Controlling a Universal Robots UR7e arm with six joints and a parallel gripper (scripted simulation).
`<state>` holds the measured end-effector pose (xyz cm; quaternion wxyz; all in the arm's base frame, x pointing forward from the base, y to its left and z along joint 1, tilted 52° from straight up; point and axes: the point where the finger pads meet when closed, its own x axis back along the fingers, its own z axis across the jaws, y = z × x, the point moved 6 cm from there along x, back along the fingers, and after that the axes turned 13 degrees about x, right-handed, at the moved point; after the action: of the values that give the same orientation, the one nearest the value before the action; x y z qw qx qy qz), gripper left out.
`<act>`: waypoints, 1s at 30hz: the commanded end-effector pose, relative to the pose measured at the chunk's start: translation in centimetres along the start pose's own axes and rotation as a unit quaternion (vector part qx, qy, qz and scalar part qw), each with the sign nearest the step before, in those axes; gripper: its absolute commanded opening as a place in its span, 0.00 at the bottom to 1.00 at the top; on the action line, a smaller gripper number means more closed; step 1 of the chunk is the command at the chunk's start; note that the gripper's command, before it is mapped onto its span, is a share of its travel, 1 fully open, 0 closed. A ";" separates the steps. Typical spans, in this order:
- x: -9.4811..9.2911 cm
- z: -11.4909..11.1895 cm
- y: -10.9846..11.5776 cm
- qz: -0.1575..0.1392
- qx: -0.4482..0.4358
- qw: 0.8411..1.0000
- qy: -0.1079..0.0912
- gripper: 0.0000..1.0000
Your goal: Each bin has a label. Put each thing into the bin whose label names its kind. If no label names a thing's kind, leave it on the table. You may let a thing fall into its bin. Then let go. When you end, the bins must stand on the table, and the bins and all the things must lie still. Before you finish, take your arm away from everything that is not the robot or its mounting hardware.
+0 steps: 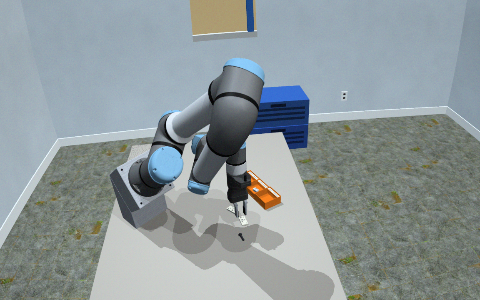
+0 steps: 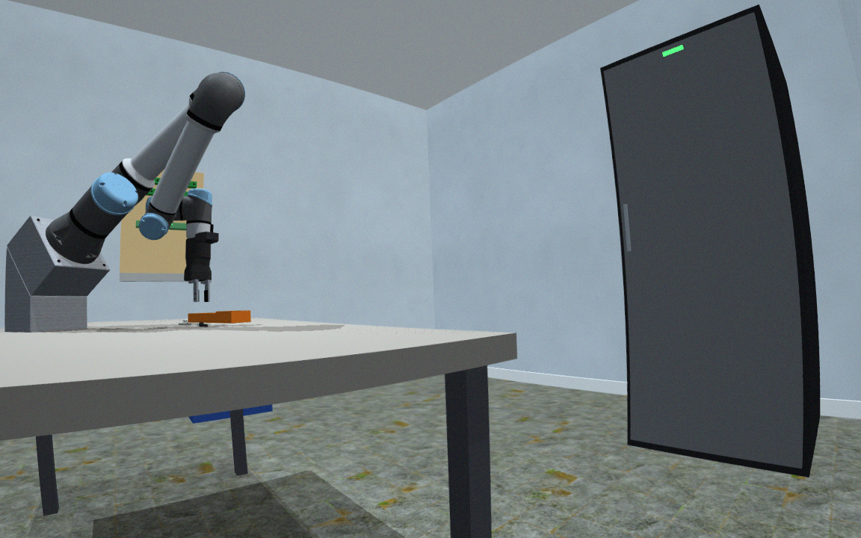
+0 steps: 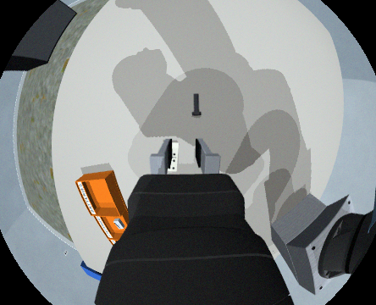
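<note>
Table [image 1: 122, 268] [image 2: 353, 365] [image 3: 91, 106]: orange bins [image 1: 272, 202] [image 2: 232, 317] [image 3: 119, 191], dominoes [image 1: 243, 221] [image 3: 174, 157], black bolt [image 1: 241, 236] [image 3: 196, 103].

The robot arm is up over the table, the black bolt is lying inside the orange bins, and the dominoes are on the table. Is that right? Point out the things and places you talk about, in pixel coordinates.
Not quite: the black bolt [image 1: 241, 236] [image 3: 196, 104] is lying on the table [image 1: 182, 278] [image 3: 281, 38], outside the orange bins [image 1: 272, 202] [image 3: 119, 195]. The top view shows it. The rest is right.
</note>
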<state>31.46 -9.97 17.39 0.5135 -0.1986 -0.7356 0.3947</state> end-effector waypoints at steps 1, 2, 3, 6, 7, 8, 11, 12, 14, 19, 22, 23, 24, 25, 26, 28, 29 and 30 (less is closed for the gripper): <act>-0.1 3.8 -3.3 -0.015 0.011 1.000 -0.017 0.62; -0.1 3.8 -3.3 -0.015 0.011 1.000 -0.017 0.62; -0.1 3.8 -3.3 -0.015 0.011 1.000 -0.017 0.62; -0.1 3.8 -3.3 -0.015 0.011 1.000 -0.017 0.62; -0.1 3.8 -3.3 -0.015 0.011 1.000 -0.017 0.62; -0.1 3.8 -3.3 -0.015 0.011 1.000 -0.017 0.62; -0.1 3.8 -3.3 -0.015 0.011 1.000 -0.017 0.62; -0.1 3.8 -3.3 -0.015 0.011 1.000 -0.017 0.62; -0.1 3.8 -3.3 -0.015 0.011 1.000 -0.017 0.62; -0.1 3.8 -3.3 -0.015 0.011 1.000 -0.017 0.62; -0.1 3.8 -3.3 -0.015 0.011 1.000 -0.017 0.62; -0.1 3.8 -3.3 -0.015 0.011 1.000 -0.017 0.62; -0.1 3.8 -3.3 -0.015 0.011 1.000 -0.017 0.62; -0.1 3.8 -3.3 -0.015 0.011 1.000 -0.017 0.62; -0.1 3.8 -3.3 -0.015 0.011 1.000 -0.017 0.62; -0.1 3.6 -3.3 -0.014 0.061 0.998 -0.018 0.62; -0.1 3.5 -3.3 -0.012 0.076 0.997 -0.016 0.62; -0.1 3.5 -3.3 -0.009 0.077 0.997 -0.013 0.62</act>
<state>31.46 -9.97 17.39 0.5135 -0.1986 -0.7356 0.3947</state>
